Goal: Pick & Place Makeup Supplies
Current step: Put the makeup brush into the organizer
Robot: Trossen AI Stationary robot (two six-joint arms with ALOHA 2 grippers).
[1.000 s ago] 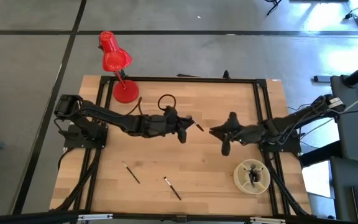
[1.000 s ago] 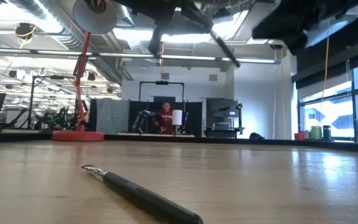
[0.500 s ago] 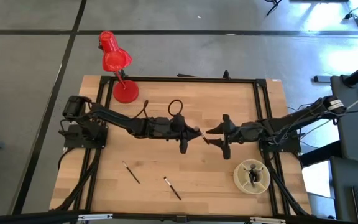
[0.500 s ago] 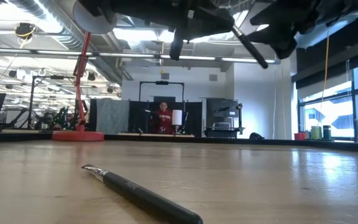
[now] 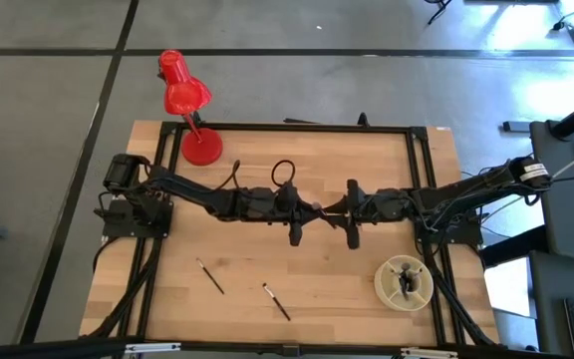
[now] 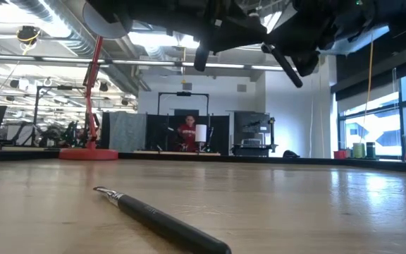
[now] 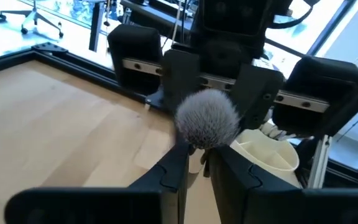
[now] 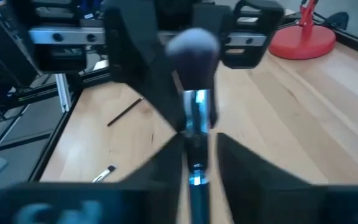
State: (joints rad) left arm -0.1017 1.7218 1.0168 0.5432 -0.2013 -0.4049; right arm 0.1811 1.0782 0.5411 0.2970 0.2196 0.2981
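Where the red lamp stands at a far corner of the wooden table, everything else can be placed from its round base. Two loose makeup brushes lie flat on the bare wood well toward the front edge from that base: one brush nearer the lamp's side, a second brush a little farther along and closer to the front. A cream round holder with dark sticks in it sits at the front corner diagonally opposite the lamp. In the low view a dark-handled brush lies across the foreground, and a person in red sits in the room far beyond the table.

Midway across the table from the lamp, both arms meet above the wood. The left gripper is clenched on the head end of a fluffy grey brush, whose handle points at the right arm; nothing lies beneath them. The right gripper faces it from the holder's side, its fingers set to either side of the same brush's handle, close against it, though I cannot tell whether they are pressing on it.
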